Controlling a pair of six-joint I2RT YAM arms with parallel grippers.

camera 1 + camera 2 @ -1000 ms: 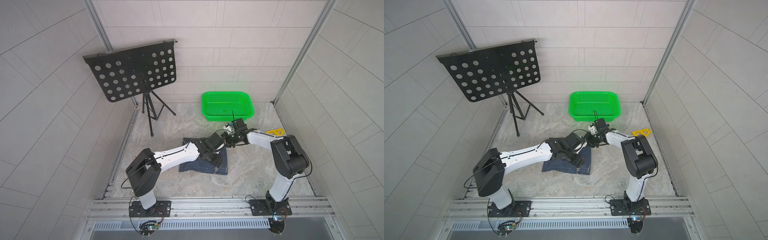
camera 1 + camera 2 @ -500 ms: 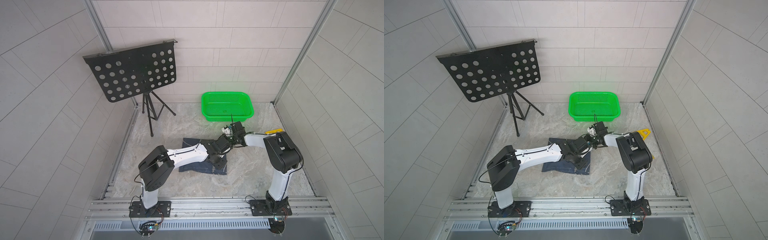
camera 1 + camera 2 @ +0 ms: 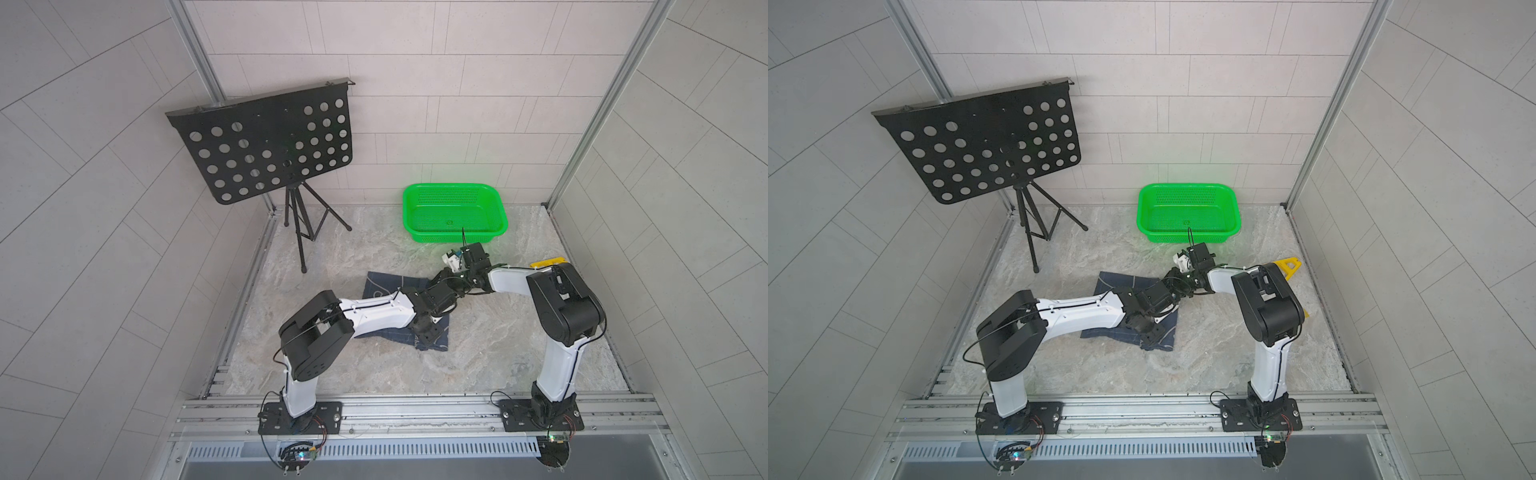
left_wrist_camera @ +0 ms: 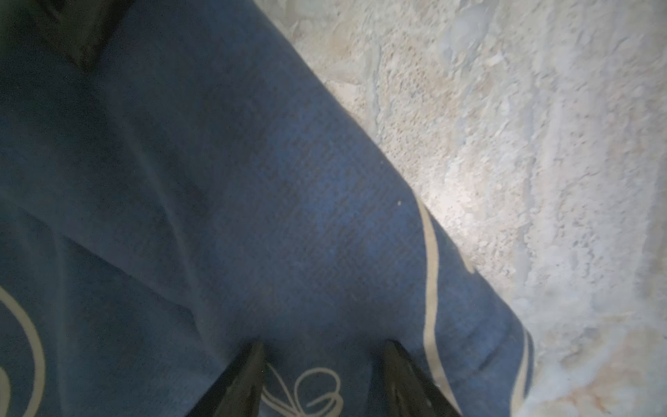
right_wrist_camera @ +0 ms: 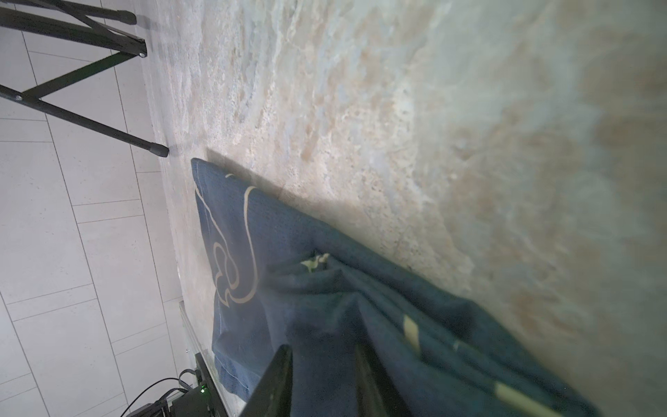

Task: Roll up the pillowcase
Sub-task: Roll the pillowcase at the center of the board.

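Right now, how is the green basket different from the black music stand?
The green basket sits low and flat; the black music stand rises on tripod legs, tilted. The basket has tiny mesh holes; the stand has big round ones. Both stand near the back wall.

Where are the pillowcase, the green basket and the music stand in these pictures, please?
pillowcase (image 3: 382, 286): in a top view, on its uncovered far corner.
green basket (image 3: 432, 237): in a top view, on its near wall.
music stand (image 3: 988, 120): in a top view, on its perforated black plate.
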